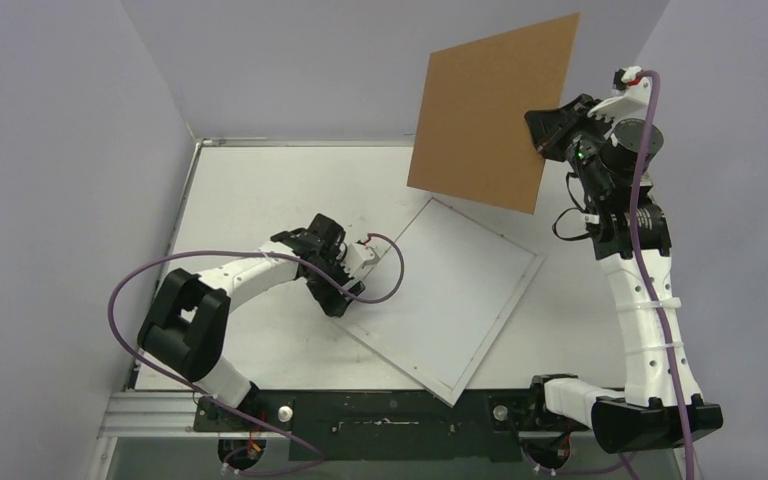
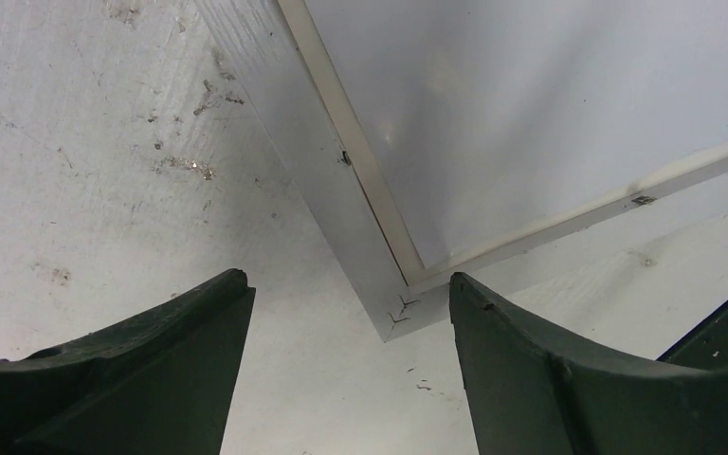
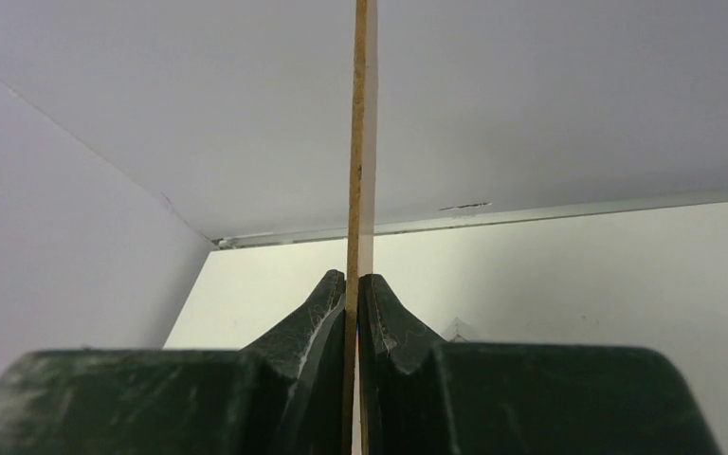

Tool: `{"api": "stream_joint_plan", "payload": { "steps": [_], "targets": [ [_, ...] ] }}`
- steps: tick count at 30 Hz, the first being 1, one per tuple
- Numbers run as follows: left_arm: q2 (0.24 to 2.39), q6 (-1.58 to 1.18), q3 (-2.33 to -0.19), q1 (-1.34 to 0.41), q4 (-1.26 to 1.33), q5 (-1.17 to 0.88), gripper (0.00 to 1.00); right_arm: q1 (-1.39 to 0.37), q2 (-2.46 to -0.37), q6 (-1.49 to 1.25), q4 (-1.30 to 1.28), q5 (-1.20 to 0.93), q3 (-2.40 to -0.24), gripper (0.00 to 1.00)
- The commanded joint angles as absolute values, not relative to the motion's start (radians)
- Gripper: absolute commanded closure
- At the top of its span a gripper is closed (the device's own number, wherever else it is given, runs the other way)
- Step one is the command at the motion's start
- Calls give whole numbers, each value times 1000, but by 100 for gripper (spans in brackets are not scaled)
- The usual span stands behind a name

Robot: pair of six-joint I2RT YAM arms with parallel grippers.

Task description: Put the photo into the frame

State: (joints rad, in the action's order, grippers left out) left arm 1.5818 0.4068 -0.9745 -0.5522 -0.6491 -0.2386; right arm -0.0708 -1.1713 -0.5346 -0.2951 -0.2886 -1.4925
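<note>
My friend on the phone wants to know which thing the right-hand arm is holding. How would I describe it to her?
Start at the white table and look to its far right side, where the right gripper is raised above it. Pinched by its edge there is the brown board, a flat, thin rectangle. It is the only brown thing and the only one held in the air; the white frame lies flat on the table below.

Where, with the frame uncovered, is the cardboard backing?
Top view, upper right: the right gripper holds the cardboard backing aloft near the far end of the frame.
</note>
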Motion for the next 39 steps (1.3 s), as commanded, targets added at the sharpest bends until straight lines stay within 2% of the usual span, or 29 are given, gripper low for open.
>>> {"api": "stream_joint_plan", "payload": {
  "steps": [1,7,19,24,39],
  "targets": [
    [1592,408,-969,-561,-606,-233,27,-61,-1128,-558,-172,-297,-1531,95],
    [1610,388,-977,-565,-591,-223,30,-60,-1126,-567,-167,-315,-1520,95],
    [1631,423,-1001,-545,-600,-111,53,-60,-1121,-584,-164,-343,-1509,95],
    [1645,440,-1020,-521,-584,-41,69,-60,-1115,-583,-165,-345,-1503,95],
    [1698,614,-1143,-325,-504,85,72,-58,-1112,-615,-172,-371,-1479,95]
  ]
}}
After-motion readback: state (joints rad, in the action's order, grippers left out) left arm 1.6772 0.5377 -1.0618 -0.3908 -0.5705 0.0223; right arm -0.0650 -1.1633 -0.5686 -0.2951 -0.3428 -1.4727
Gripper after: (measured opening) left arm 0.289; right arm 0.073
